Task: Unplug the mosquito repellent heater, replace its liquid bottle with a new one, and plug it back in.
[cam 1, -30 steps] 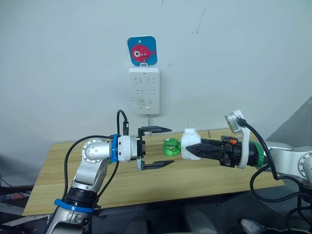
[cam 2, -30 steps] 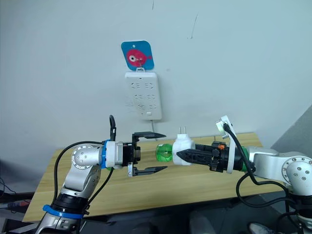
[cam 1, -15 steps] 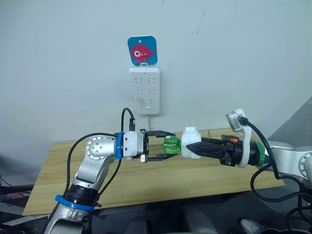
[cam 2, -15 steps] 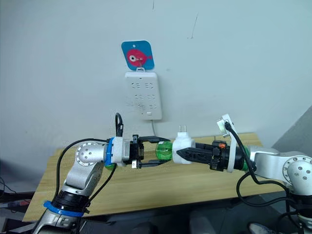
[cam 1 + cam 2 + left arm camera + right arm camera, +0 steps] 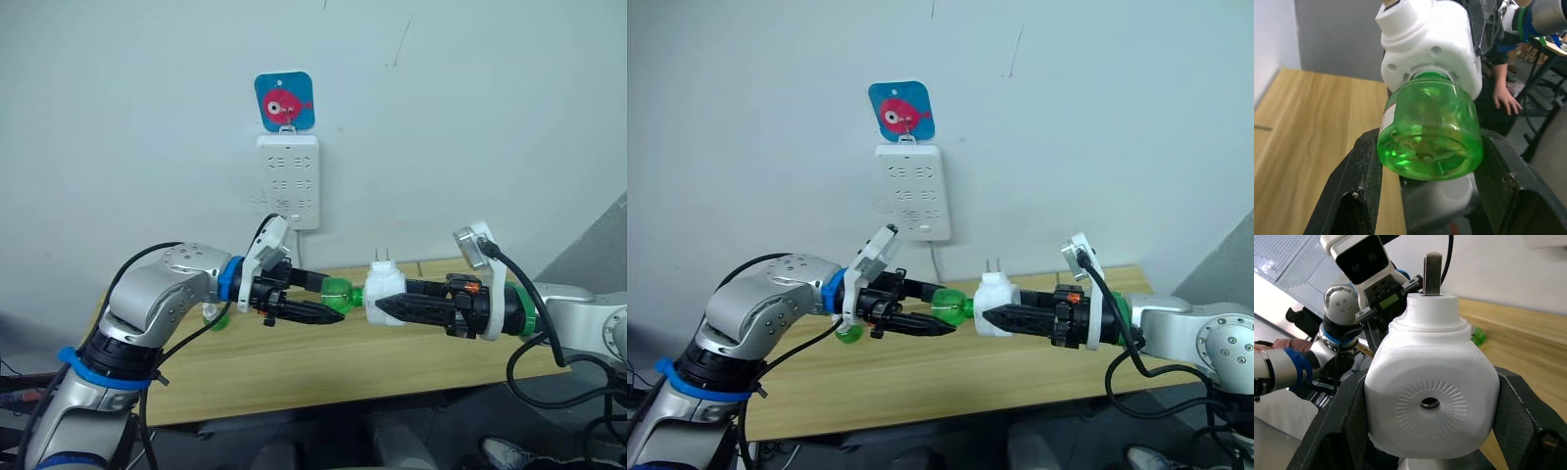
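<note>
The mosquito repellent heater (image 5: 385,290) is a white rounded body held in the air over the table, prongs pointing up. My right gripper (image 5: 384,302) is shut on its sides, seen close in the right wrist view (image 5: 1432,391). A green liquid bottle (image 5: 338,292) sticks out of the heater toward my left arm. My left gripper (image 5: 329,301) is shut on this bottle, its black fingers (image 5: 1359,191) pressing both sides of the green base (image 5: 1430,134). A second green bottle (image 5: 850,333) lies on the table behind my left wrist.
A white multi-socket power strip (image 5: 288,181) hangs on the wall under a blue fish hook (image 5: 284,101), its cable dropping behind the wooden table (image 5: 294,377). A person's hand (image 5: 1506,100) shows beyond the table in the left wrist view.
My left gripper, open and apart from the bottle a second ago, moved in around it, shut on it, and its wrist has rotated. The right gripper kept the heater nearly still.
</note>
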Motion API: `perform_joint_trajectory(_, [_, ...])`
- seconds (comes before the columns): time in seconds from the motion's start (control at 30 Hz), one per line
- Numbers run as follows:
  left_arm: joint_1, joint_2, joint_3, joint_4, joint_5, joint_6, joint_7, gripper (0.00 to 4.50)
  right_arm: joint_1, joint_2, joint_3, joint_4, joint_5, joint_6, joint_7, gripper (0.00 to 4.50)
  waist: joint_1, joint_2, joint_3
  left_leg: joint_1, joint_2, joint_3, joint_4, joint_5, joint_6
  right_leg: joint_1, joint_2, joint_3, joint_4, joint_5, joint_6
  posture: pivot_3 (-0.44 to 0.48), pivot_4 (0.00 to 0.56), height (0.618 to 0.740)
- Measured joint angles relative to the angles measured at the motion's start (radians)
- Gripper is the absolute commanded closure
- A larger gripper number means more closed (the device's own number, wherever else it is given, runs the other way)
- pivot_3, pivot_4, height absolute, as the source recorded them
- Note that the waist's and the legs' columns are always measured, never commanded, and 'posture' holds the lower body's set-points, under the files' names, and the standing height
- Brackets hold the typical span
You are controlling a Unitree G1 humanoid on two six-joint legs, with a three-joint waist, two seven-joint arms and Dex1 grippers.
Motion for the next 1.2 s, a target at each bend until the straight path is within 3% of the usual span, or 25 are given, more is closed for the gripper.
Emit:
perform_joint_trajectory(0.17, [0.057, 0.02, 0.019, 0.031, 0.029, -0.04, -0.028, 2.21, 0.091, -0.071, -0.034, 0.014, -0.089, 0.018, 0.03, 1.53, 0.004, -0.001, 0.001, 0.0, -0.001, 0.001, 0.0, 0.0, 0.0, 0.0, -0.001, 0.0, -0.001, 0.0, 0.0, -0.121, 0.11, 0.74])
perform_joint_trajectory(0.37, [0.106, -0.025, 0.03, 0.065, 0.147, -0.212, 0.022, 2.21, 0.107, -0.086, 0.031, 0.138, -0.48, -0.021, 0.008, 1.53, 0.006, -0.001, 0.002, 0.001, -0.001, 0.004, 0.0, 0.0, 0.0, 0.001, -0.001, 0.002, 0.0, 0.0, 0.0, -0.116, 0.127, 0.74])
perform_joint_trajectory(0.43, [0.143, -0.045, 0.029, 0.07, 0.214, -0.309, 0.043, 2.21, 0.073, -0.051, 0.094, 0.247, -0.663, -0.043, -0.03, 1.53, 0.003, -0.002, 0.004, 0.002, 0.0, 0.005, 0.0, 0.0, 0.0, 0.0, -0.001, 0.003, 0.0, 0.0, 0.0, -0.112, 0.135, 0.74])
perform_joint_trajectory(0.67, [0.251, -0.076, 0.031, 0.041, 0.287, -0.416, 0.1, 2.21, -0.07, 0.112, 0.201, 0.505, -0.986, -0.052, -0.098, 1.53, 0.003, 0.001, 0.024, 0.001, 0.001, 0.002, 0.0, 0.0, 0.0, -0.001, -0.002, 0.004, 0.001, 0.003, -0.006, -0.095, 0.161, 0.74])
perform_joint_trajectory(0.87, [0.301, -0.108, 0.034, 0.006, 0.312, -0.448, 0.149, 2.21, -0.182, 0.239, 0.219, 0.733, -1.168, -0.067, -0.102, 1.53, 0.008, 0.001, 0.043, -0.001, -0.001, 0.0, 0.0, 0.0, 0.0, -0.001, -0.004, 0.002, 0.0, 0.004, -0.006, -0.085, 0.181, 0.74])
perform_joint_trajectory(1.13, [0.324, -0.113, 0.034, -0.007, 0.331, -0.459, 0.168, 2.21, -0.258, 0.291, 0.205, 0.893, -1.311, -0.099, -0.052, 1.53, 0.007, 0.0, 0.057, -0.001, -0.001, -0.002, -0.001, 0.0, 0.0, -0.001, -0.006, 0.0, 0.0, 0.004, -0.007, -0.065, 0.2, 0.74])
perform_joint_trajectory(1.2, [0.325, -0.113, 0.034, -0.007, 0.334, -0.46, 0.168, 2.21, -0.26, 0.303, 0.18, 0.904, -1.329, -0.095, -0.04, 0.76, 0.007, 0.0, 0.057, -0.001, -0.001, -0.003, -0.001, 0.0, 0.0, -0.001, -0.006, 0.0, 0.0, 0.004, -0.007, -0.067, 0.197, 0.74])
